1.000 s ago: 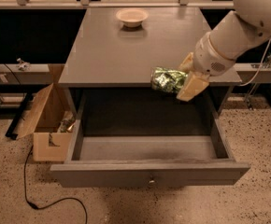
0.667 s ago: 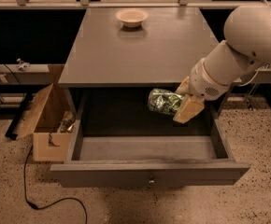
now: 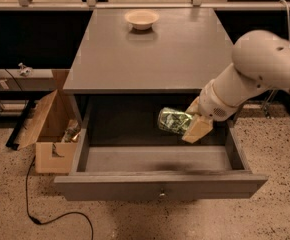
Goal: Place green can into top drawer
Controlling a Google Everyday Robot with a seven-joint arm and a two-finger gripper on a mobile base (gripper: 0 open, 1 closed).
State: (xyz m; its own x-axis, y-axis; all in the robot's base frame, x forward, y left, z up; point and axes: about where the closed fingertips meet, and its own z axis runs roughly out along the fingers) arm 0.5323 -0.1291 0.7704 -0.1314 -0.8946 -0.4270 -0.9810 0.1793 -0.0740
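The green can (image 3: 173,120), mottled green and white, lies on its side in my gripper (image 3: 190,122), which is shut on its right end. The gripper's tan fingers (image 3: 198,127) hold the can in the air over the open top drawer (image 3: 157,184), above the right middle of its floor and below the level of the cabinet top. My white arm comes in from the right. The drawer is pulled fully out, its flat front panel with a small knob (image 3: 161,195) facing the camera. A shadow lies on the drawer floor under the can.
The grey cabinet top (image 3: 150,54) carries a pale round bowl (image 3: 141,19) at the back. An open cardboard box (image 3: 50,129) stands on the speckled floor left of the drawer. A black cable (image 3: 50,214) trails on the floor at the lower left.
My gripper has carried the can down and a little to the left, from the cabinet's front edge to a spot inside the drawer opening. The drawer has stayed open.
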